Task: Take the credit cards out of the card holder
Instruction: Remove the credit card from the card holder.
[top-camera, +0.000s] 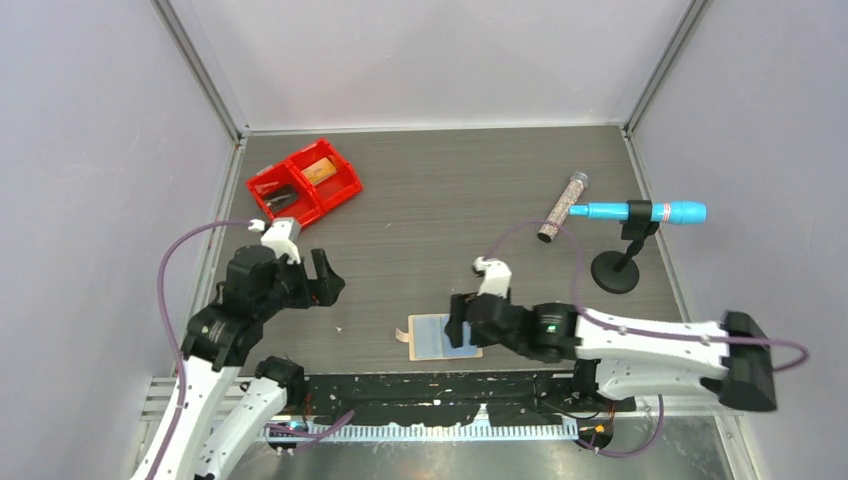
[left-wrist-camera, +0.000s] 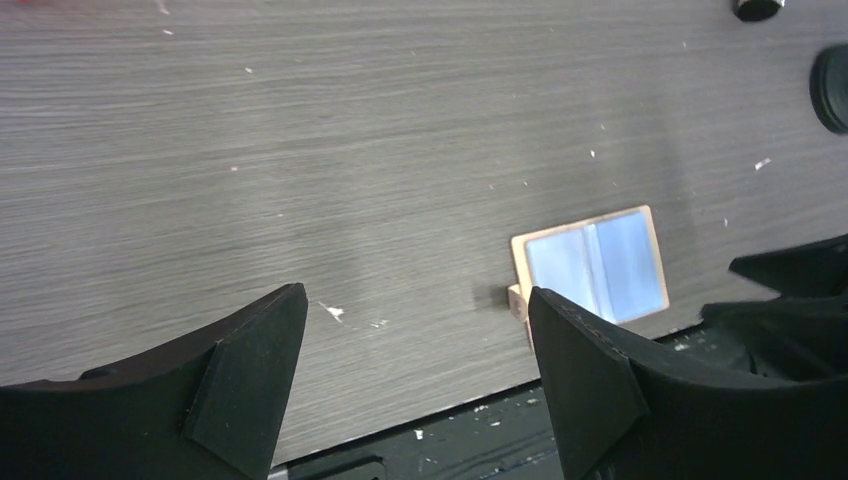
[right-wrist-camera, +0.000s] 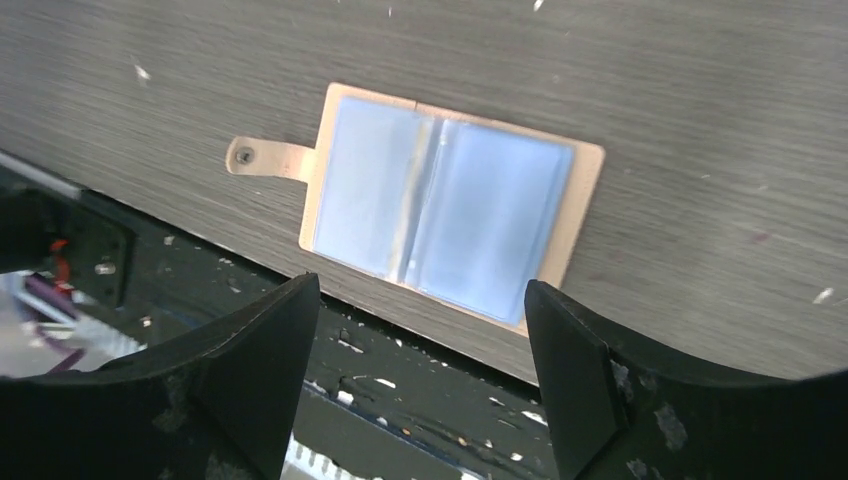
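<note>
The right gripper (right-wrist-camera: 420, 285) hangs spread and empty over the open card holder (right-wrist-camera: 450, 205) at the worktop's (top-camera: 450, 200) near edge, the left gripper (left-wrist-camera: 415, 300) likewise spread.

one card holder (top-camera: 428, 336), one red bin (top-camera: 343, 184), one tube (top-camera: 563, 207), one blue cylinder (top-camera: 600, 210), one stand (top-camera: 615, 272).

**Table** (top-camera: 430, 200): dark grey wood-grain laminate, matt, finely streaked and dotted with pale specks.
**Card holder** (right-wrist-camera: 455, 205): tan leather-like border, smooth and matt. The blue-grey inner panels (right-wrist-camera: 365, 180) are glossy like plastic film and catch light along the centre fold. The snap tab (right-wrist-camera: 275, 158) carries a small metal-looking stud (right-wrist-camera: 243, 155).
**Right pincer** (right-wrist-camera: 420, 295): fingers (right-wrist-camera: 590, 390) of matt black plastic, scuffed pale.
**Left pincer** (left-wrist-camera: 417, 298): the same matt black, cleaner.
**Red bin** (top-camera: 335, 203), far left: glossy plastic.
</note>
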